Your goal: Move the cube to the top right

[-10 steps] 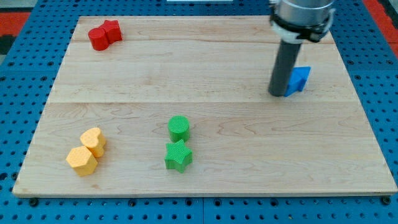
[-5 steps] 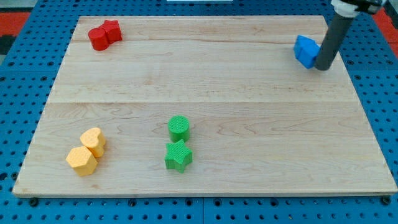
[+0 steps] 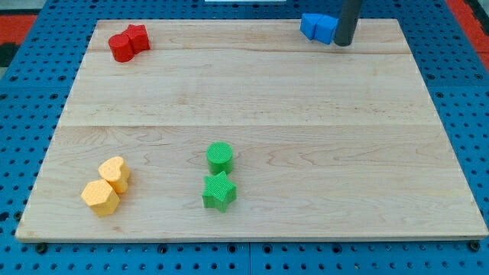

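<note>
The blue cube [image 3: 317, 27] lies at the view's top edge of the wooden board [image 3: 252, 99], right of centre. My dark rod comes down from the top of the view, and my tip [image 3: 343, 43] rests on the board just to the right of the cube, touching or nearly touching its right side.
Two red blocks [image 3: 127, 42] sit together at the top left. A green cylinder [image 3: 219, 157] stands just above a green star [image 3: 218, 191] at bottom centre. Two yellow blocks [image 3: 107, 185] sit at the bottom left. A blue pegboard surrounds the board.
The blue cube has moved from the right middle of the board up to the top edge and leftward. My tip moved up and left with it, and is now at its right side.
</note>
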`<state>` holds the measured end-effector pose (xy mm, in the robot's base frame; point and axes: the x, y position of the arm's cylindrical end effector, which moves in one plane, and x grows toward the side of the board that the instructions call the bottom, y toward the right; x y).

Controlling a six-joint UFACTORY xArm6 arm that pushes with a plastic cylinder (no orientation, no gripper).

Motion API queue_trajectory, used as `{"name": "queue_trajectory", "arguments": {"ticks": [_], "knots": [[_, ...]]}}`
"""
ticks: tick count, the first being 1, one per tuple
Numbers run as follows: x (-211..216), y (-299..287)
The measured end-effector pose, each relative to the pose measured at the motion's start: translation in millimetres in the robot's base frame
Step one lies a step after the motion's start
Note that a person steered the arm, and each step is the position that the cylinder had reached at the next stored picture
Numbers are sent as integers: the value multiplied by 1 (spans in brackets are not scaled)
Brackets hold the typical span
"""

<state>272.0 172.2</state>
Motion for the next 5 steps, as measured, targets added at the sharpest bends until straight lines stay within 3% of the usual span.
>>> {"name": "queue_trajectory", "arguments": {"ticks": [1, 3, 4, 5], "knots": [[54, -29], [99, -97], [117, -188], [161, -224]]}}
